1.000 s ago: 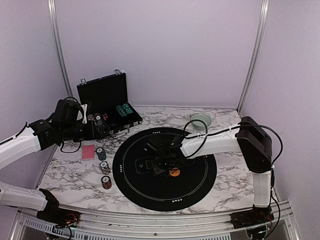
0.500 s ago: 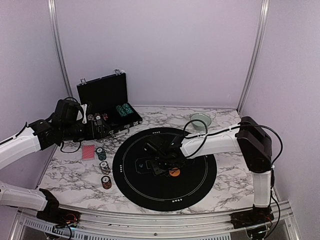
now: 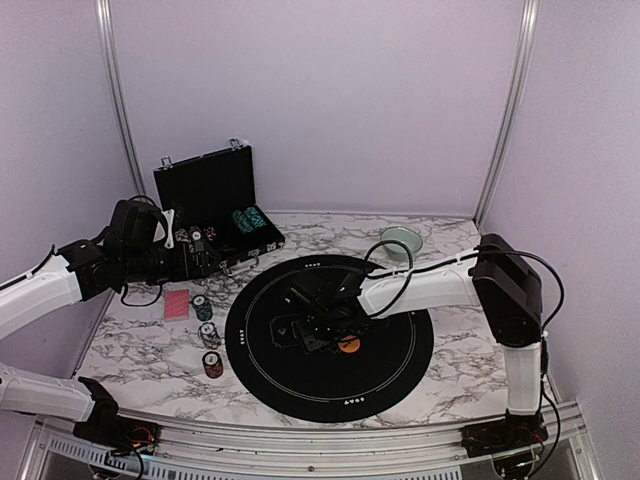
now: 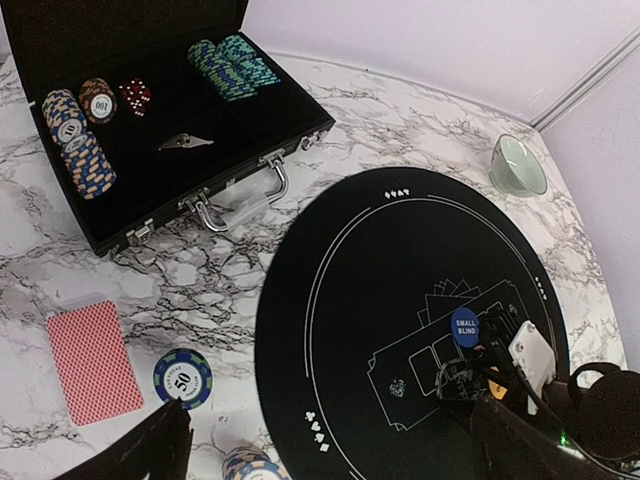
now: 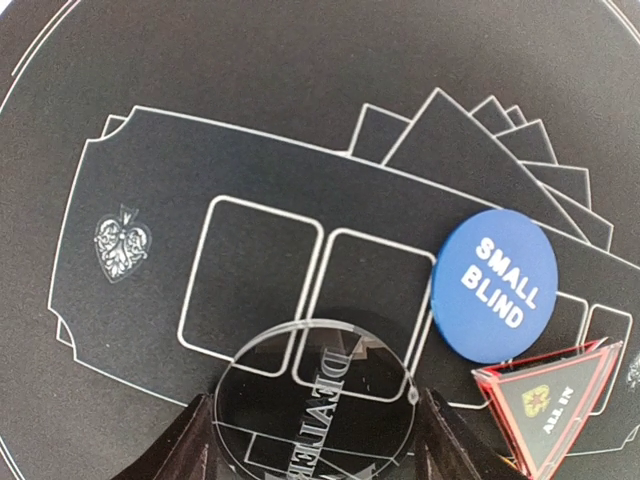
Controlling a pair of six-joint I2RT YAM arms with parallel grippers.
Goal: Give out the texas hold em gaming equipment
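My right gripper [image 5: 315,432] is shut on a clear dealer button disc [image 5: 315,395], held low over the printed card boxes on the black round mat [image 3: 390,375]. In the top view this gripper [image 3: 318,335] is at the mat's middle. A blue SMALL BLIND disc [image 5: 497,285] lies just right of it, and an orange disc [image 3: 349,345] lies beside the gripper. My left gripper [image 4: 335,455] is open and empty, high over the left of the table. Below it lie the pinkish-red card deck [image 4: 94,361] and chip stacks [image 4: 182,379] [image 3: 213,364].
An open black case [image 4: 150,130] with chip rows and dice stands at the back left. A pale green bowl [image 3: 401,241] sits at the back right. A red-edged triangular ALL IN marker [image 5: 548,400] lies on the mat right of my right gripper.
My right gripper has edged slightly to the left with the clear disc in it. The left arm has not moved.
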